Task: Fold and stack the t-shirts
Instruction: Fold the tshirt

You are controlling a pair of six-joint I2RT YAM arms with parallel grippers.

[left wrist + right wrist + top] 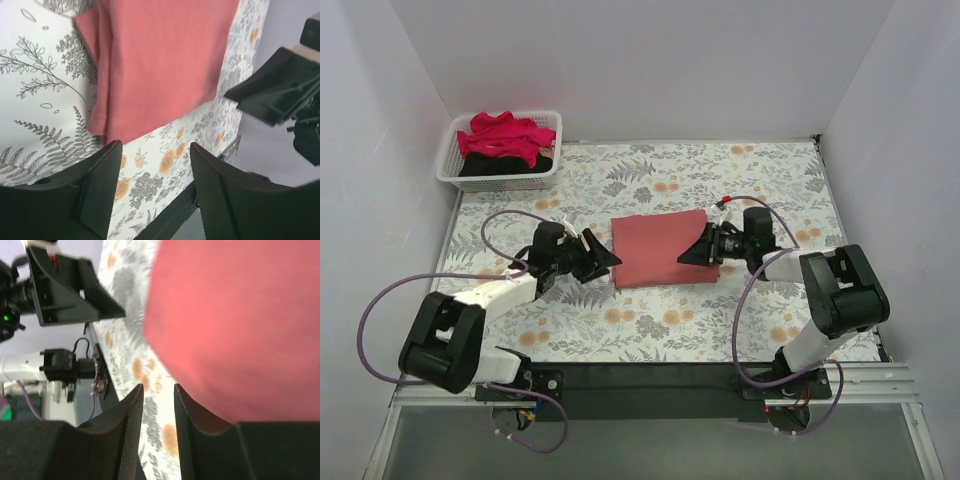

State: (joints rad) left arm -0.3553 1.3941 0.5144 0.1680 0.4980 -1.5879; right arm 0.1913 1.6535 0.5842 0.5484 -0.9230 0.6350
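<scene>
- The left gripper point(610, 256) sits low over the floral table point(650, 330), just beside the left edge of the coral-red t-shirt point(660, 250). In its wrist view the 2 fingers stand well apart. Only bare tabletop shows between them, and the cloth's folded corner lies just ahead.
- The right gripper point(688, 254) is at the shirt's right edge, facing the left one across it. Its jaws are parted by a narrow gap, and only tabletop shows through that gap. Both fingers hover above the cloth, and I see nothing pinched.
- The coral-red t-shirt lies flat in the middle of the table as a tidy rectangle. Layered edges show along its left side.
- Judgement: this shirt looks folded or nearly so, and the step in hand is finishing or squaring it. The next move calls for either 1 last fold or shifting it to a stacking spot, with both grippers taking all the layers together so the fold does not open.
- At the far left corner, the white basket point(448, 172) holds 2 more shirts in a loose heap. The crimson-pink t-shirt point(505, 133) lies on top of the black t-shirt point(510, 165). Both are unfolded, so most of the task remains.
</scene>
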